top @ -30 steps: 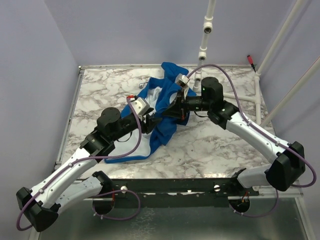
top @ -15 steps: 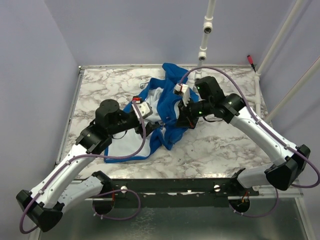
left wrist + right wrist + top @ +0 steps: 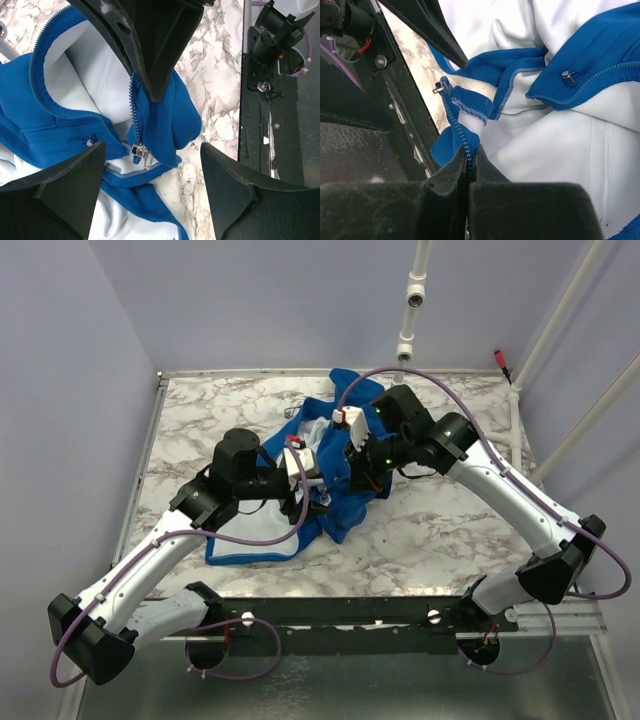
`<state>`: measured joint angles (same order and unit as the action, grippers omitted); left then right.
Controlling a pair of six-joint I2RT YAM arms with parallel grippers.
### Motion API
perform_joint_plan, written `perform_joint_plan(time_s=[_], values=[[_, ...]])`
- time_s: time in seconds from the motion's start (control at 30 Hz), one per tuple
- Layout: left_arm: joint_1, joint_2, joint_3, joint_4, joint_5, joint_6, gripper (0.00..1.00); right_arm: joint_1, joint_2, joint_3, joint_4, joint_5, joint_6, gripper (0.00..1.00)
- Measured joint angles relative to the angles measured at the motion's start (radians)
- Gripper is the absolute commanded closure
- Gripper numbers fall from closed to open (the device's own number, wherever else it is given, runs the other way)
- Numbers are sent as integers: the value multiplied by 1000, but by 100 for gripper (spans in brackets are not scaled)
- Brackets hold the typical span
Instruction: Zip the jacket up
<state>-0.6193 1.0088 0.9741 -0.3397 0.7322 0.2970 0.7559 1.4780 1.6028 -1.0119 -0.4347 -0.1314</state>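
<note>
- At lower left of the overhead view, the white-and-black left robot arm (image 3: pixel 150 560) angles up toward the centre of a grey-veined white marble table (image 3: pixel 200 405).
- The left gripper (image 3: pixel 318 492) is released. In the left wrist view its two black fingers (image 3: pixel 60 192) stand wide apart in the bottom corners, poised over the cloth with nothing clasped between them.
- A royal-blue fabric jacket with pale grey-white lining (image 3: pixel 345 515) lies crumpled and unzipped at the centre of the table, under both grippers.
- Mid-frame in the left wrist view, a small silver zipper pull (image 3: pixel 140 152) hangs at the lower end of a row of blue zipper teeth (image 3: pixel 131 107). A little metal snap stud (image 3: pixel 90 141) sits on the blue hem to its left.
- Just right of centre in the overhead view, the right gripper (image 3: pixel 352 472) is clenched on the jacket's zipper edge. In the right wrist view its black jaws meet at bottom centre, pinching the blue toothed tape (image 3: pixel 455 117), which runs up and left to a metal end piece (image 3: pixel 438 90).
- The right robot arm (image 3: pixel 520 505) stretches in from the lower right.
- A white plastic pipe (image 3: pixel 410 300) rises at upper centre-right, behind the table.
</note>
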Motion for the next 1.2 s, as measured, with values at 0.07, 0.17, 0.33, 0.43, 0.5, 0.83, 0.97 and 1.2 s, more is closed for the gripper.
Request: perform_joint_plan(time_s=[0.07,0.17,0.33,0.43,0.5,0.83,0.97,1.2], values=[[0,0,-2,0,0,5,23,4,11,25,-16,11,0,99],[0,-1,-18,9,-3,7,25,16,35,66,-40,27,0,99],[0,1,-49,51,-27,-13,32,38,75,117,-63,39,-1,99],[0,5,-59,85,-51,-24,41,43,83,135,-83,51,-1,99],[0,6,-66,101,-72,-27,46,43,84,146,-93,59,-1,99],[0,-70,-170,133,-259,27,68,43,84,158,-98,81,-2,99],[0,-126,-185,163,-351,42,71,43,84,158,-98,83,-2,99],[1,-214,-214,203,-365,31,36,43,84,158,-98,87,-1,99]])
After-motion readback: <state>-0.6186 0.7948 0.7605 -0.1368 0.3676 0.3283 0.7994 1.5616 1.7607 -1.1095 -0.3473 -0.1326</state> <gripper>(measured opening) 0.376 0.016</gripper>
